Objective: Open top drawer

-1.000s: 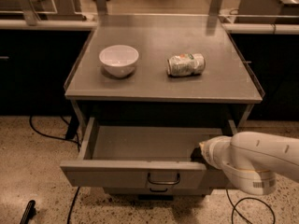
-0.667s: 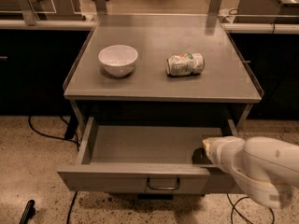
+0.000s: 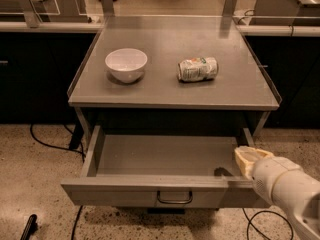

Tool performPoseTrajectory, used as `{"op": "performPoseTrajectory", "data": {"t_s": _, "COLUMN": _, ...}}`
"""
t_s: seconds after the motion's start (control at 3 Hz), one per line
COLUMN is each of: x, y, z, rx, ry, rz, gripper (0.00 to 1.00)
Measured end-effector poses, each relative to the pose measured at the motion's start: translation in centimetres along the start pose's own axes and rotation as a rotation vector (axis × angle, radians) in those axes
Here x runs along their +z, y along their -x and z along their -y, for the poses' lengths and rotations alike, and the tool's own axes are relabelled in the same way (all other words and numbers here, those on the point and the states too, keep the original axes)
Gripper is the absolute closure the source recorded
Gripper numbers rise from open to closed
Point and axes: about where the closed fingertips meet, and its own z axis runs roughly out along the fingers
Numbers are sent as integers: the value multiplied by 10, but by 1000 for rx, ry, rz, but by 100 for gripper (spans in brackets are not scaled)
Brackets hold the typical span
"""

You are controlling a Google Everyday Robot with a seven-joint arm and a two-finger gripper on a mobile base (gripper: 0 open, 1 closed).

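Note:
The top drawer [image 3: 120, 191] is a wide grey metal drawer under the grey table top [image 3: 170, 84]. It stands pulled far out, showing its shallow empty grey tray [image 3: 160, 156]. A small dark loop handle [image 3: 174, 198] sits at the middle of its flat front panel. My gripper [image 3: 245, 160], at the end of a white arm [image 3: 287, 191], is at the drawer's right end, over the front right corner of the tray. The arm hides that end of the front panel.
A white bowl [image 3: 126, 64] and a crushed can lying on its side [image 3: 198, 69] rest on the table top. Dark cabinets stand left and right. Black cables [image 3: 50, 146] trail on the speckled floor, and a dark object [image 3: 27, 228] lies at the bottom left.
The drawer has slid further out toward the camera. My arm has drawn back toward the lower right with it.

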Motion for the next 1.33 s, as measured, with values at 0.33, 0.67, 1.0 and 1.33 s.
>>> {"op": "performPoseTrajectory", "data": {"t_s": 0.33, "x": -17, "y": 19, "z": 2, "rx": 5, "ry": -6, "rz": 72, "gripper": 81}}
{"op": "performPoseTrajectory", "data": {"t_s": 0.67, "x": -17, "y": 19, "z": 2, "rx": 5, "ry": -6, "rz": 72, "gripper": 58}}
{"op": "performPoseTrajectory", "data": {"t_s": 1.0, "x": -17, "y": 19, "z": 2, "rx": 5, "ry": -6, "rz": 72, "gripper": 35}}
{"op": "performPoseTrajectory", "data": {"t_s": 1.33, "x": -17, "y": 19, "z": 2, "rx": 5, "ry": -6, "rz": 72, "gripper": 11}}
